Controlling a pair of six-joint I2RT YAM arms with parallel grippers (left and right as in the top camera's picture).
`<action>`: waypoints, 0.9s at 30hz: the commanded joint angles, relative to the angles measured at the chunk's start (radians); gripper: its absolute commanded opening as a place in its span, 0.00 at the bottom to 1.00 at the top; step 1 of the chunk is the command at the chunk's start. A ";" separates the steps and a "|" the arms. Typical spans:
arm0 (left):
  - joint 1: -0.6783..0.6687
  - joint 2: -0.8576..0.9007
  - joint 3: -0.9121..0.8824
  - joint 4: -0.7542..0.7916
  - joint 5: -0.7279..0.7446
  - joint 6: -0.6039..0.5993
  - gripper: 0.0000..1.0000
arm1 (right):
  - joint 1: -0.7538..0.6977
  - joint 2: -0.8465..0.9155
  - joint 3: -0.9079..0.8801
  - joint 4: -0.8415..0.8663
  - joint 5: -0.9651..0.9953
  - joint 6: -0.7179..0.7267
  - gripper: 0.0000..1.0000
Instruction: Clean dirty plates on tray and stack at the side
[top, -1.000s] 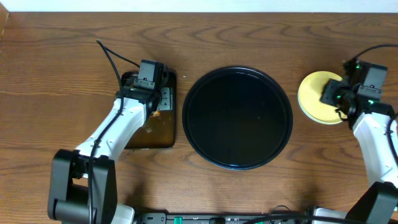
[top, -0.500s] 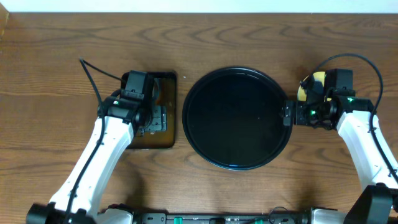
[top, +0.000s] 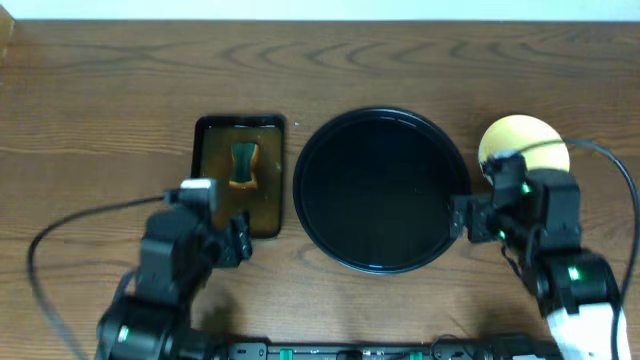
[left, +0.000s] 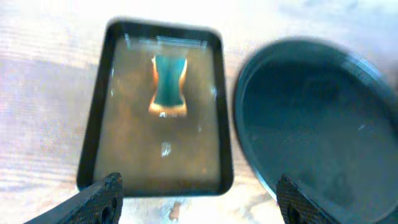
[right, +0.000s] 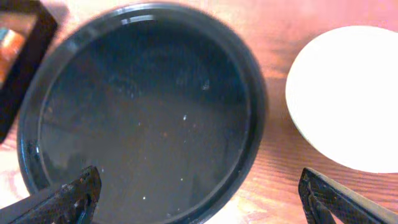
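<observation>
One pale yellow plate sits just right of the bare tray. The right gripper, spread empty over the tray's right rim, is nearer than the left gripper, likewise spread.

- No legible txt, labels, brand marks, nos. or signs in overhead or either wrist view.
</observation>
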 joint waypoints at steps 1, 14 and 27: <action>0.004 -0.093 -0.010 0.006 0.006 0.013 0.79 | 0.004 -0.079 -0.016 0.000 0.024 0.014 0.99; 0.004 -0.110 -0.010 -0.002 0.006 0.013 0.80 | 0.004 -0.078 -0.016 0.000 0.024 0.014 0.99; 0.004 -0.110 -0.010 -0.002 0.006 0.013 0.80 | -0.038 -0.235 -0.062 0.032 0.062 -0.017 0.99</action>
